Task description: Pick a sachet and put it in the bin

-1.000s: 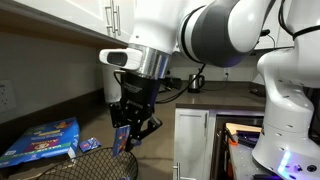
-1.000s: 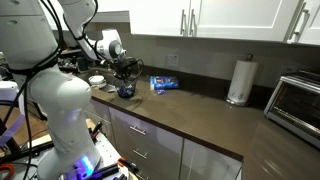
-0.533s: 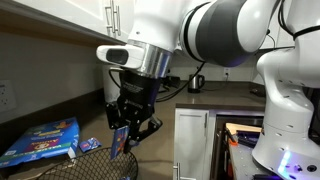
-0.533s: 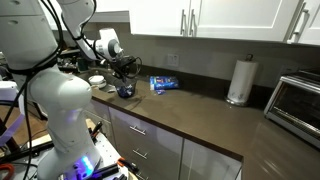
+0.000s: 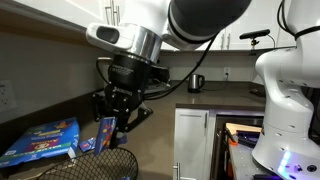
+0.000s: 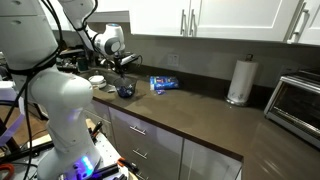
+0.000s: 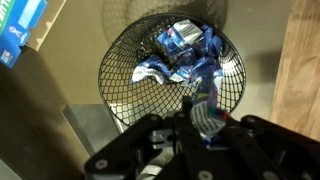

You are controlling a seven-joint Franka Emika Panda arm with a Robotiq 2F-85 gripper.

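My gripper [image 5: 108, 128] is shut on a small blue-purple foil sachet [image 5: 106, 133] and holds it above the round black wire-mesh bin [image 5: 108, 165]. In the wrist view the sachet [image 7: 204, 113] sticks out between the jaws [image 7: 200, 125], right over the bin [image 7: 118, 70], which holds several crumpled blue packets [image 7: 180, 50]. In the other exterior view the gripper [image 6: 122, 65] hangs above the bin [image 6: 125, 91] on the dark counter.
A large flat blue package with colourful print [image 5: 42, 140] lies left of the bin, also seen in the wrist view [image 7: 22, 28]. A blue package [image 6: 164, 83], a paper towel roll [image 6: 238, 80] and a toaster oven [image 6: 296, 98] stand along the counter.
My gripper has moved left and up with the sachet in it, and its wrist has turned; it now hangs higher over the bin.
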